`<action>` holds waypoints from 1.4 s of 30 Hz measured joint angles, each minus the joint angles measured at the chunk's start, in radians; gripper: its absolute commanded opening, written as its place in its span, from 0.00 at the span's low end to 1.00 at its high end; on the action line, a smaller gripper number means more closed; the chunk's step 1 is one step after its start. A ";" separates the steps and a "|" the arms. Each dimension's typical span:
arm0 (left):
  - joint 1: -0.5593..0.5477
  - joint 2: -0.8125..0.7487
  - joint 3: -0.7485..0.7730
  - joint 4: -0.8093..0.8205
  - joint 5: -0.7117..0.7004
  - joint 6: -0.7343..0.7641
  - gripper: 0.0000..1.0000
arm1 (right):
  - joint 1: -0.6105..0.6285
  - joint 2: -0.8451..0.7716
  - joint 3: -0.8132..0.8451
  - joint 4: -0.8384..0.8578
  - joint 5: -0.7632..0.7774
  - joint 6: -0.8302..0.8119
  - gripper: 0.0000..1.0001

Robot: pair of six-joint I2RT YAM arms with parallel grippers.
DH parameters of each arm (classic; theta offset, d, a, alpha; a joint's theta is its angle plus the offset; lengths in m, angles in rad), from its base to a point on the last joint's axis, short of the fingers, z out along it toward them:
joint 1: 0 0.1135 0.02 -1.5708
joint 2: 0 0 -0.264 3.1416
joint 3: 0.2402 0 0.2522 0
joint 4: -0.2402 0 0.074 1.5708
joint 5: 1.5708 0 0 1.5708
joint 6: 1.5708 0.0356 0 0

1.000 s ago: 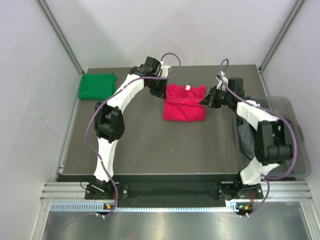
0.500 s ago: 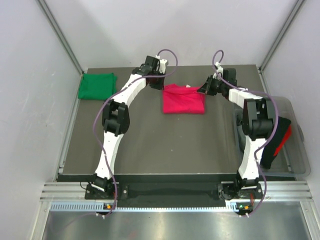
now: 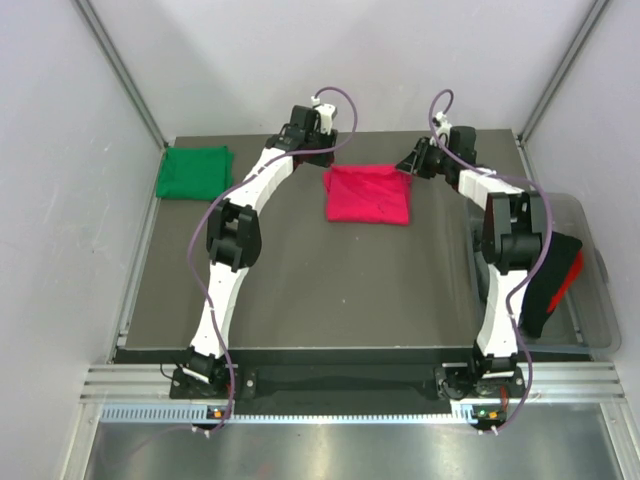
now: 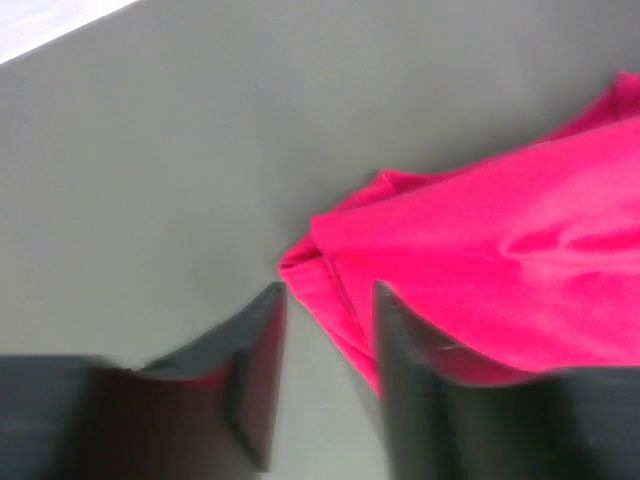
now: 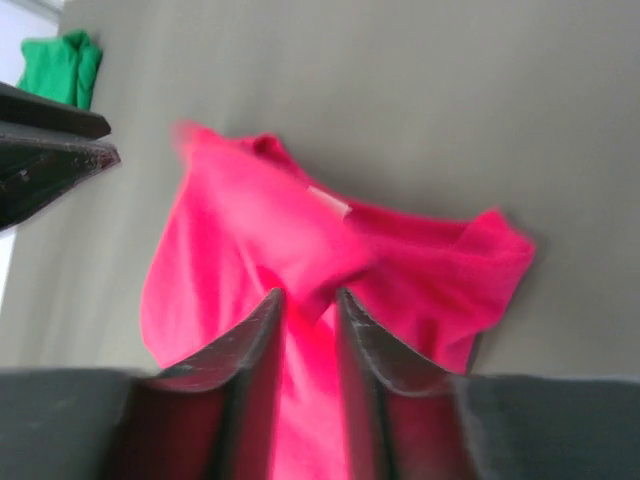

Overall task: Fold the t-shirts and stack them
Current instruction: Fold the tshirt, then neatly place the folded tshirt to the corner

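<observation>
1. The table (image 3: 300, 290) is a dark matte slab, hemmed by pale walls (image 3: 60, 200) on its left, far and right sides. Its near half lies bare between the two arm bases.
2. The crimson-pink t-shirt (image 3: 367, 195) lies folded into a rough square towards the table's far edge, about midway across.
3. The emerald green t-shirt (image 3: 193, 172) sits as a flat folded rectangle in the table's far left corner, close to its left edge.
4. Both shirts are soft plain cloth. The pink one shows shallow wrinkles, doubled edges at the corners and a small white neck label (image 5: 328, 200).
5. The left gripper (image 4: 328, 300) hangs low over the table at the pink shirt's far left corner. Its dark jaws stand clearly apart with nothing pinched, and the cloth's edge lies on the table in the gap.
6. The right gripper (image 5: 308, 300) hangs at the far right corner of that shirt. Its jaws are parted by a narrow slit; pink shows through it, and I cannot tell whether cloth touches the pads.
7. A clear plastic bin (image 3: 585, 215) stands at the table's right edge, holding dark and red cloth (image 3: 555, 280), with the right arm's elbow beside it.
8. Purple cables (image 3: 345, 115) loop above both wrists by the table's far edge.
</observation>
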 measured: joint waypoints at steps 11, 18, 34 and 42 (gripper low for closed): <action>0.025 -0.121 -0.208 0.024 -0.085 -0.057 0.80 | -0.011 -0.103 -0.106 0.044 -0.047 0.021 0.41; 0.137 -0.202 -0.393 0.040 0.198 -0.225 0.79 | -0.002 -0.123 -0.154 0.087 -0.101 0.032 0.40; 0.146 0.022 -0.327 0.217 0.643 -0.486 0.69 | 0.002 -0.024 -0.154 0.060 -0.115 0.018 0.40; 0.111 0.076 -0.296 0.254 0.724 -0.532 0.58 | 0.002 -0.009 -0.154 0.059 -0.115 0.011 0.40</action>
